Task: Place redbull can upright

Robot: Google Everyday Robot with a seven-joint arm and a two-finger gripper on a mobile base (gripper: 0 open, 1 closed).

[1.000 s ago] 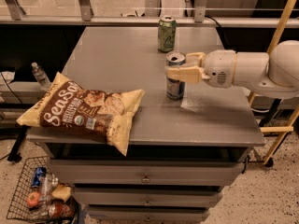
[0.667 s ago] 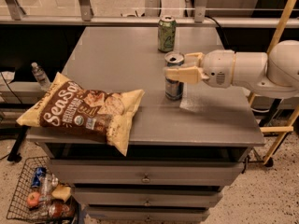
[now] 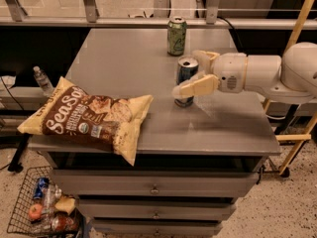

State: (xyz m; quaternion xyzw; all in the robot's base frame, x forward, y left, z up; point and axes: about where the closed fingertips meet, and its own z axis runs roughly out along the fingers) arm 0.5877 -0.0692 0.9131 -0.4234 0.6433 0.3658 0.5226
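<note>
The redbull can (image 3: pixel 186 69), slim, blue and silver with a silver top, stands upright on the grey metal table (image 3: pixel 124 58), right of the middle. My gripper (image 3: pixel 186 73) reaches in from the right and brackets the can. One cream finger (image 3: pixel 194 87) crosses in front of the can's lower half. The other finger (image 3: pixel 204 56) sits behind it to the right. The fingers look spread, with the can standing between them on the table.
A shorter green can (image 3: pixel 176 35) stands upright at the back of the table, just behind the redbull can. A large SeaSalt chip bag (image 3: pixel 89 117) lies at the front left, overhanging the edge. Drawers sit under the tabletop. A wire basket (image 3: pixel 42 207) of items is on the floor, left.
The near finger has dropped lower and away from the can, widening the gap between the fingers. The can stays upright in about the same spot.
</note>
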